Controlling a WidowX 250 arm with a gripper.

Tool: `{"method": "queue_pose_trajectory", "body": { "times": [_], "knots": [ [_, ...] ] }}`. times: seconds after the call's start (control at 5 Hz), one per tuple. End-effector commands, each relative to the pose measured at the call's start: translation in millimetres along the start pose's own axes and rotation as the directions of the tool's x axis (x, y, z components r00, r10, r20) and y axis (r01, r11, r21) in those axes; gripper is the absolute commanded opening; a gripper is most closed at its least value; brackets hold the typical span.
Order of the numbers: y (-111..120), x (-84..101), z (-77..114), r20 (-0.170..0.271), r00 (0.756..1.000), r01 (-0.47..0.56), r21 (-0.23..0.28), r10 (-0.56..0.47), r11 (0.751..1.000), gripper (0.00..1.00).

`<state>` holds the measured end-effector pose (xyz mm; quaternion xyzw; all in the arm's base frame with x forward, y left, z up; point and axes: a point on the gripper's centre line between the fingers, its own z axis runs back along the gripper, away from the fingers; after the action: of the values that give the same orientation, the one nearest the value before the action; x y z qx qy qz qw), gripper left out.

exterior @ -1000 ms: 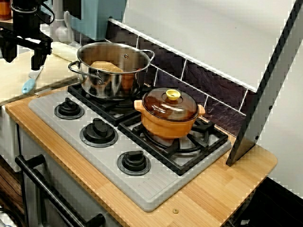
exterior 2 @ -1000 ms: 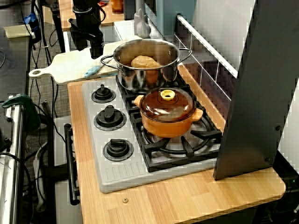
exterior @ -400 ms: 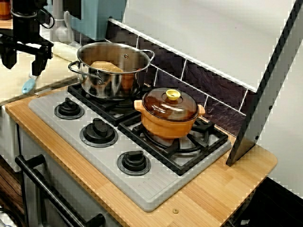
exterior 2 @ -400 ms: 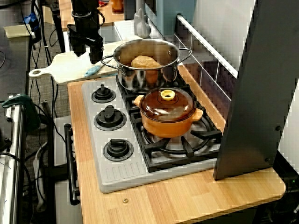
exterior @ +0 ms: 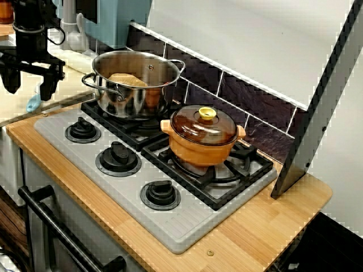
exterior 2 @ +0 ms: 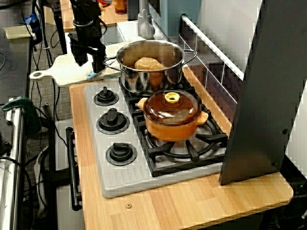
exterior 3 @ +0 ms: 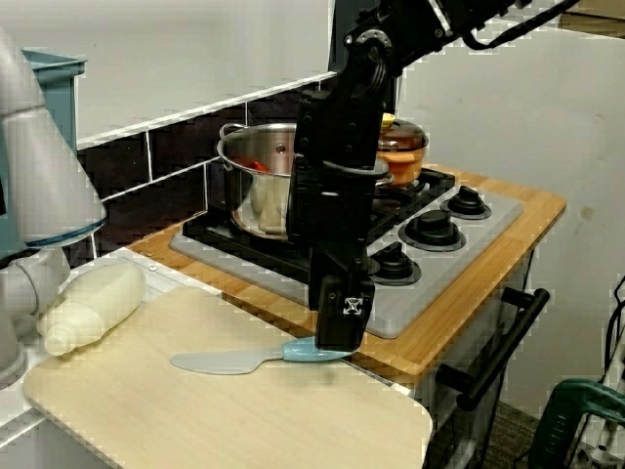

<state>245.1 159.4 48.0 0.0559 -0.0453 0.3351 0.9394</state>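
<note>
My black gripper [exterior: 28, 89] hangs open low over a pale cutting board [exterior 3: 195, 410] at the left end of the stove. A light blue spatula [exterior 3: 244, 360] lies flat on the board, its handle [exterior: 34, 103] right under my fingers. In the view across the cutting board the fingertips [exterior 3: 342, 327] are down at the handle's end; touching or just above, I cannot tell. From above, the gripper [exterior 2: 89, 64] stands beside the steel pot [exterior 2: 151, 64], apart from it. Nothing is held.
The steel pot [exterior: 136, 82] holds a bread-like lump [exterior: 127, 80] on the back left burner. An orange lidded pot [exterior: 203, 139] sits on the right burner. Knobs [exterior: 118, 157] line the stove front. A white bottle [exterior 3: 93, 303] lies behind the board. A dark slanted panel [exterior: 317, 113] stands at the right.
The gripper has dropped lower toward the spatula handle and shifted slightly nearer the stove. Its fingers stay apart. The pots and spatula have not moved.
</note>
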Motion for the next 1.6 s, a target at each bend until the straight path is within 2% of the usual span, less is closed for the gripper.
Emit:
{"method": "queue_pose_trajectory", "body": {
  "times": [0.0,0.2,0.4,0.6,1.0,1.2,1.4],
  "knots": [
    [-15.0,9.8,-3.1,0.019,0.999,-0.030,0.000,0.030,1.000,1.00],
    [-15.3,12.9,-5.7,0.020,0.999,-0.031,0.004,0.031,1.000,1.00],
    [-13.5,13.7,-5.9,0.023,1.000,-0.012,0.000,0.012,1.000,0.23],
    [-11.5,11.6,-4.6,0.031,1.000,-0.005,0.000,0.005,1.000,0.00],
    [-5.0,11.9,-2.5,0.027,1.000,0.011,-0.012,-0.011,1.000,0.00],
    [-3.8,12.4,-2.1,0.025,1.000,0.017,-0.008,-0.017,1.000,0.96],
    [-2.2,14.0,-0.2,0.015,1.000,0.024,-0.017,-0.024,1.000,1.00]
  ]
}}
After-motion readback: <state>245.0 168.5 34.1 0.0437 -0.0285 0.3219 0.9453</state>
